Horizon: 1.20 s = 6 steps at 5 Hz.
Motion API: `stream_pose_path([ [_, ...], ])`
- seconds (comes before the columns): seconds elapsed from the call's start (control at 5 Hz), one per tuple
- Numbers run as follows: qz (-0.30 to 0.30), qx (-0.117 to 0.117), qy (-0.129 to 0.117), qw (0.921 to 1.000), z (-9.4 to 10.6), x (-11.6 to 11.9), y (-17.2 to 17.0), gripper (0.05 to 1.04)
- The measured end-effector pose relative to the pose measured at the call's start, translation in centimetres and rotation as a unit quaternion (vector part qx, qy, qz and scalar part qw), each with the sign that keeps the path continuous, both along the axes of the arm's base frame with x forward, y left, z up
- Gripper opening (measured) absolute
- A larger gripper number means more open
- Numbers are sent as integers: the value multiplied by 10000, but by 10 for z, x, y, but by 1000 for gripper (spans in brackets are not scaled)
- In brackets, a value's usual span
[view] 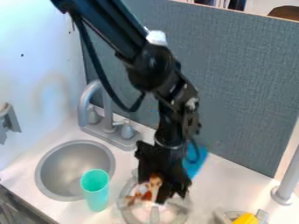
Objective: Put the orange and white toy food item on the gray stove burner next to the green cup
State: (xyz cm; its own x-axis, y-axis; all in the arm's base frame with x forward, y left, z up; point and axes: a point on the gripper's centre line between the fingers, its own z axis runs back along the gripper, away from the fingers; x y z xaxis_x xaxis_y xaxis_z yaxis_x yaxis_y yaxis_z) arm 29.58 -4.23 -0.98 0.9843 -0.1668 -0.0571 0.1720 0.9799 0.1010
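Note:
The gripper hangs low over a clear round bowl or pot, right of the sink, its tip inside the rim area. Right at its tip is a small brown, orange and white item, partly covered by the gripper; whether it is held or only touched, I cannot tell. Its reddish-brown and white parts show by the bowl's left side. A turquoise cup stands upright left of the bowl, at the sink's right front edge.
A round grey sink with a grey faucet is at the left. Behind the gripper lies a blue object near the grey partition. Front right are a yellow item in a grey container and a grey post.

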Motion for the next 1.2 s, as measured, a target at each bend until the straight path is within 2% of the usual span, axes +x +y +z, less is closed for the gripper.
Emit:
stream_pose_path([
  [0.2, 544, 454, 159, 9974, -22, 15, 24, 639],
  [0.4, 868, 609, 210, 9941, -32, 23, 27, 639],
  [0.6, 1698, 782, 248, 9821, -45, 24, 29, 639],
  [0.8, 1936, 857, 412, 9765, -58, 29, 27, 639],
  [1.0, 2171, 1032, 645, 9685, -81, 31, 27, 637],
  [1.2, 2252, 944, 565, 9681, -82, 34, 25, 671],
])
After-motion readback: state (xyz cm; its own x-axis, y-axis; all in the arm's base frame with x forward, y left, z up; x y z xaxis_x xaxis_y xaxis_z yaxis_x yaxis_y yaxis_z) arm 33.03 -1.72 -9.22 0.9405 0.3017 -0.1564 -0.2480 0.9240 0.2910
